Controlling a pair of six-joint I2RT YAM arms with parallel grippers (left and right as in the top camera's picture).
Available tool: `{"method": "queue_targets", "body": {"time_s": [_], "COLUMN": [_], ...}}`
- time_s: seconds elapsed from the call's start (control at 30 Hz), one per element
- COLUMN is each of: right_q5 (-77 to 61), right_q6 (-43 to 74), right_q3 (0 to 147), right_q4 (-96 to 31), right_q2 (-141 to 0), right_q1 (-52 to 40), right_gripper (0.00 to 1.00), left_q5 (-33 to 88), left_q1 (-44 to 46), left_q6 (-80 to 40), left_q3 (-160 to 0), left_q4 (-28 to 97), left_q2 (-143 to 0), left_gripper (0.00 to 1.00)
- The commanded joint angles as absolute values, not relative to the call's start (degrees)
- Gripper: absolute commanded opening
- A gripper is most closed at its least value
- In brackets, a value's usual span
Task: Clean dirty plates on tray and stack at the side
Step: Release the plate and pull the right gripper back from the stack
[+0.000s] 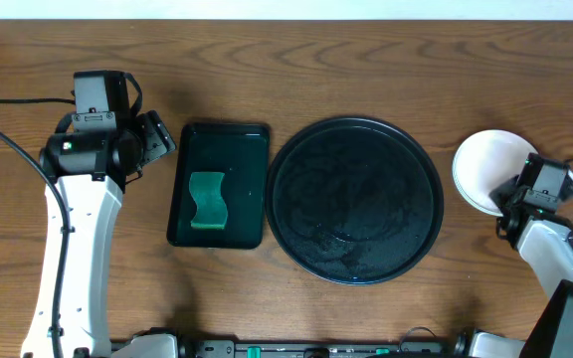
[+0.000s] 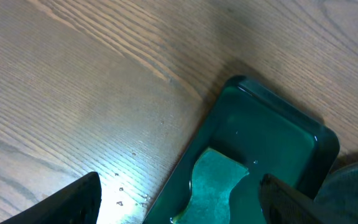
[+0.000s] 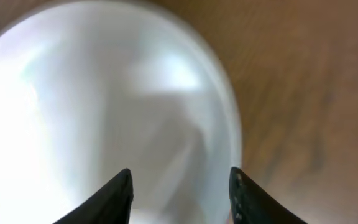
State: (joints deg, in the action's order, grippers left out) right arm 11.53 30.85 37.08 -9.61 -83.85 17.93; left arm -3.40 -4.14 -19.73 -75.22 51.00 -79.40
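The round black tray (image 1: 356,199) lies at the table's centre with only a wet sheen on it and no plates. A white plate (image 1: 485,164) rests on the wood at the far right, off the tray. My right gripper (image 1: 511,197) hovers at the plate's near edge. In the right wrist view the white plate (image 3: 104,93) fills the frame, and the right gripper (image 3: 180,175) is open with its fingers apart above the plate's rim, gripping nothing. My left gripper (image 1: 159,137) is wide open and empty, at the left edge of the small rectangular tray.
A small black rectangular tray (image 1: 219,149) holding water and a green sponge (image 1: 207,199) sits left of the round tray. In the left wrist view the sponge (image 2: 213,177) lies between the open fingers of the left gripper (image 2: 179,182), below them. Water droplets dot the wood beside it.
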Motion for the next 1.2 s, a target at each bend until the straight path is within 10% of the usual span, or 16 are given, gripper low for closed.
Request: {"method": "queue_targets", "body": {"time_s": [0.0, 0.13, 0.27, 0.47, 1.17], "right_q5": [3.1, 1.5, -2.0, -0.6, -3.5], "right_q6": [19.9, 12.5, 5.0, 1.6, 1.6], "right_q3": [43.3, 48.9, 50.0, 50.0, 49.9], "right_q4": [-15.0, -23.4, -24.2, -23.2, -15.6], "right_q2": [-83.9, -83.9, -83.9, -86.1, -97.0], "right_q1": [18.0, 15.7, 11.4, 7.0, 5.6], "right_gripper": [0.5, 0.5, 0.28, 0.44, 0.27], "left_q5": [-4.3, -4.3, -4.3, -4.3, -4.3], "left_q1": [-4.4, -4.4, -4.4, -4.4, -4.4], "left_q6": [-20.4, -20.4, -20.4, -20.4, -20.4], "left_q3": [-75.9, -75.9, -75.9, -75.9, -75.9], "left_q4": [51.1, 51.1, 51.1, 51.1, 51.1], "left_q2": [-79.4, -79.4, -79.4, -79.4, -79.4], "left_gripper": [0.81, 0.81, 0.81, 0.81, 0.81]}}
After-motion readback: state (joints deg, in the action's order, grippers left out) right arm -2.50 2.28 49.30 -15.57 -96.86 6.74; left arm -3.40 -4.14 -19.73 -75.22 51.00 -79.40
